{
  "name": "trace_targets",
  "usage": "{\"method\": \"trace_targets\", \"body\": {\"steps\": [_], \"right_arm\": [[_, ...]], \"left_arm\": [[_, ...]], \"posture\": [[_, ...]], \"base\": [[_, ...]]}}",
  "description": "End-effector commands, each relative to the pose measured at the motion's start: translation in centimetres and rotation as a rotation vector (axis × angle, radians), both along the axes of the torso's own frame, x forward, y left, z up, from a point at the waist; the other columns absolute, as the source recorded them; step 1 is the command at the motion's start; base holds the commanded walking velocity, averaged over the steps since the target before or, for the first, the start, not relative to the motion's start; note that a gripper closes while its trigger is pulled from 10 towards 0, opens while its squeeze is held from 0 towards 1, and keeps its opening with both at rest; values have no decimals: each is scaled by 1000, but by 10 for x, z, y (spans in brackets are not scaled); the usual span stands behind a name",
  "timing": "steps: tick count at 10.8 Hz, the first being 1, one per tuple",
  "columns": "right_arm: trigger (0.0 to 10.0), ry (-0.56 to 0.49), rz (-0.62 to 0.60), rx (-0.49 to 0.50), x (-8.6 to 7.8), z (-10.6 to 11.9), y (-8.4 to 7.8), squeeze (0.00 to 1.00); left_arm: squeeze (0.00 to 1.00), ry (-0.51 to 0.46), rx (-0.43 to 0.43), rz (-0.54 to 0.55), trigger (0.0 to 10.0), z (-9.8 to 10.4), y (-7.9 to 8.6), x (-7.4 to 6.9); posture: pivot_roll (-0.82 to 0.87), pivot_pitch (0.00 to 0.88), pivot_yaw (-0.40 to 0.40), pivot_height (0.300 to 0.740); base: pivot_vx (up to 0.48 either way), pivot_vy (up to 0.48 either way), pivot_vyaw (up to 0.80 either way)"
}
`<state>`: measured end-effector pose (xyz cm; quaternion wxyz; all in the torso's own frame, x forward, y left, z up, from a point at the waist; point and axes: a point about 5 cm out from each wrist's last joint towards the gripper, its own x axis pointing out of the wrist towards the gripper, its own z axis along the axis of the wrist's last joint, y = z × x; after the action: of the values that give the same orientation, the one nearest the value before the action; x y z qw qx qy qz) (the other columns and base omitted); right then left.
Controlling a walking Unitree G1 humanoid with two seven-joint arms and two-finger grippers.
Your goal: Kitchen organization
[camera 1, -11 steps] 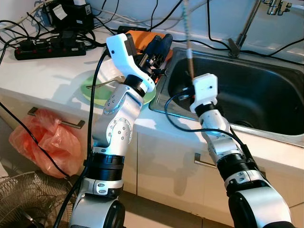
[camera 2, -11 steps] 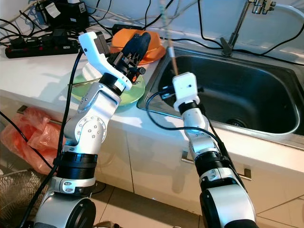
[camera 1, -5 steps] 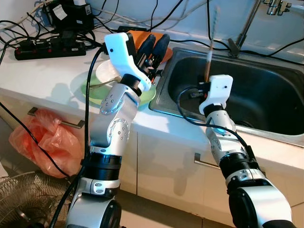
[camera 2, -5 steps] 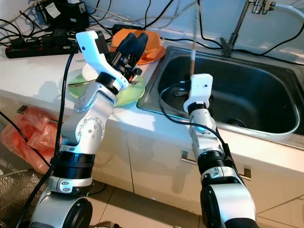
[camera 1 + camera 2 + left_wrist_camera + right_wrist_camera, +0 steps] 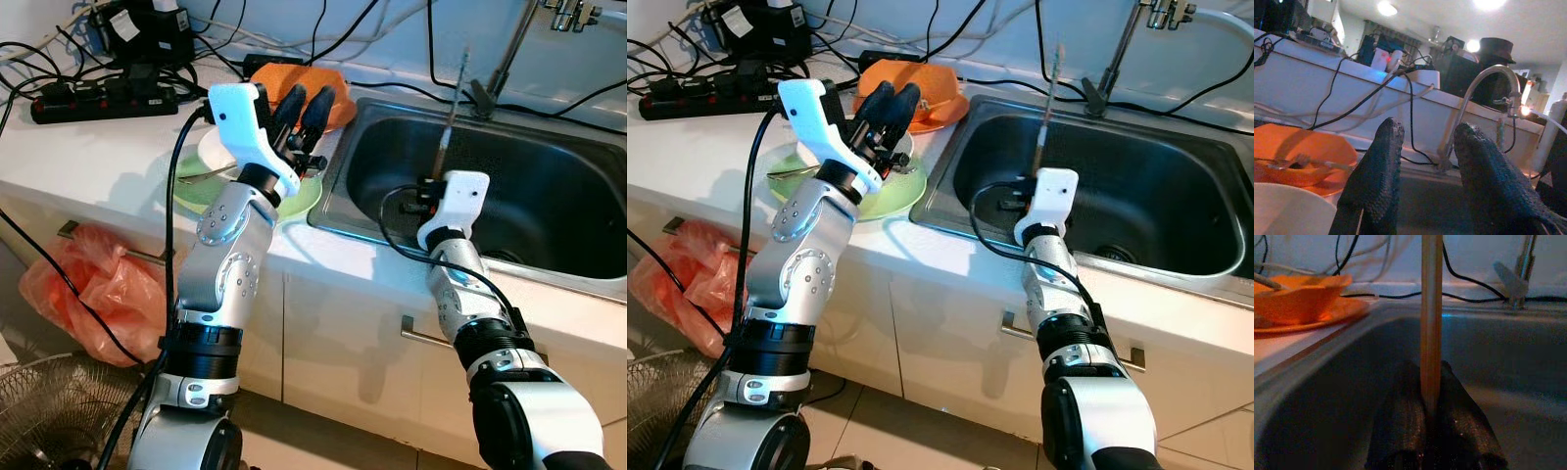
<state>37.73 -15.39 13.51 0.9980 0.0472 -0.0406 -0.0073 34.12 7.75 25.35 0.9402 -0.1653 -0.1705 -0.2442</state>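
Since the earlier frame, the right arm has swung farther right and down over the basin, carrying its stick from above the sink's near-left rim toward the middle; the left arm has leaned slightly left over the plates.

Left eye view: the right gripper (image 5: 438,181) is pressed together on a thin wooden chopstick-like stick (image 5: 454,103), which stands nearly upright, its long axis rising from the gripper toward the wall. Gripper and stick hang above the stainless steel sink (image 5: 549,196), inside its near-left part. The left gripper (image 5: 302,110) has its black fingers spread and holds nothing; it hovers above a pale green round plate (image 5: 294,201) on the white surface (image 5: 88,157).

Right eye view: an orange bowl on an orange plate (image 5: 921,93) sits just behind the left gripper, beside the sink's left rim. A grey faucet (image 5: 1122,54) rises at the back.

Left wrist view: the two fingers (image 5: 1376,171) stand apart, with the orange bowl and a white bowl's rim (image 5: 1288,210) near them.

Right wrist view: the stick rises straight out from between the closed fingers (image 5: 1400,426), basin wall behind. The stick is already in the right gripper, with the basin directly below, so this arm appears best placed for setting it down.
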Motion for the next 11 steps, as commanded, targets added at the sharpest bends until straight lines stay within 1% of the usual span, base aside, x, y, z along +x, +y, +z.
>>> {"method": "trace_targets", "body": {"steps": [1,2,4,5,6,7,8,9,11], "right_arm": [[10000,25,-22,28,1,-1,-5,0],[10000,32,-28,32,1,-3,-6,0],[10000,40,-31,37,1,-5,-7,0],[10000,42,-31,39,1,-5,-7,0],[10000,43,-31,41,1,-5,-7,0],[10000,44,-30,44,0,-6,-7,0],[10000,45,-30,44,0,-7,-7,0],[10000,49,-29,43,0,-8,-7,0],[10000,59,-27,42,-1,-10,-6,0]], "left_arm": [[0,30,8,34,10000,-7,4,3],[0,54,14,66,10000,-12,9,6],[0,129,61,151,10000,-25,21,14],[0,149,82,180,10000,-27,26,16],[0,150,100,189,10000,-27,28,17],[0,141,140,215,10000,-26,32,18],[0,136,151,221,10000,-26,32,18],[0,134,163,236,10000,-27,34,18],[0,136,218,272,10000,-33,37,19]], "posture": [[61,29,-36,740],[61,28,-36,740],[61,30,-35,740],[61,30,-34,740],[60,29,-34,740],[60,29,-33,740],[60,29,-34,740],[60,29,-35,740],[60,29,-35,740]], "base": [[0,0,0],[0,0,0],[0,0,0],[0,0,0],[0,0,0],[0,0,0],[0,0,0],[0,0,0],[0,0,0]]}}
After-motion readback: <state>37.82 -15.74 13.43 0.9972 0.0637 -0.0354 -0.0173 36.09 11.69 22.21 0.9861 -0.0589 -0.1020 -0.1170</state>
